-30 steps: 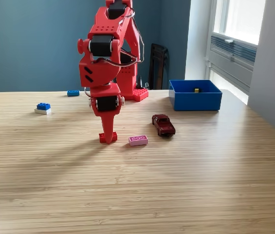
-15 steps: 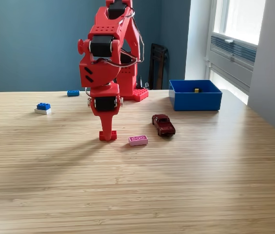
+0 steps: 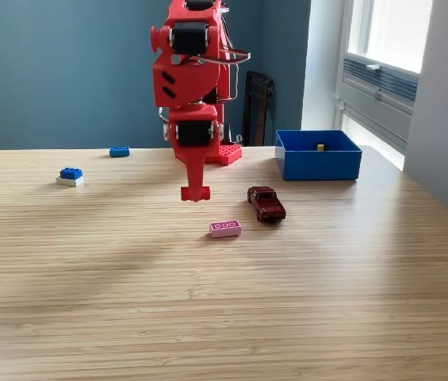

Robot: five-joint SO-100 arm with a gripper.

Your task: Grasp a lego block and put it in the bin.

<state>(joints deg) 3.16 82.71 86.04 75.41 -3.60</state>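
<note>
- Above the middle of the desk (image 3: 224, 317), we see the red arm (image 3: 190, 71) reaching down, its pincer (image 3: 195, 193) raised clear of the surface.
- We observe the pincer closed on a small red lego block (image 3: 195, 194), which hangs at the tip with no contact with the desk.
- At the far right of the exterior view, we locate the bin (image 3: 319, 155), a blue open-topped box standing on the desk, well apart from the pincer.
- Inside the bin we note a small yellow piece (image 3: 319, 147).
- Near the pincer, to its right in the exterior view, we see a pink brick (image 3: 225, 228) lying flat, and just beyond it a dark red toy car (image 3: 266, 203).
- At the far left we find a blue-on-white brick stack (image 3: 70, 176) and, farther back, a single blue brick (image 3: 119, 151).
</note>
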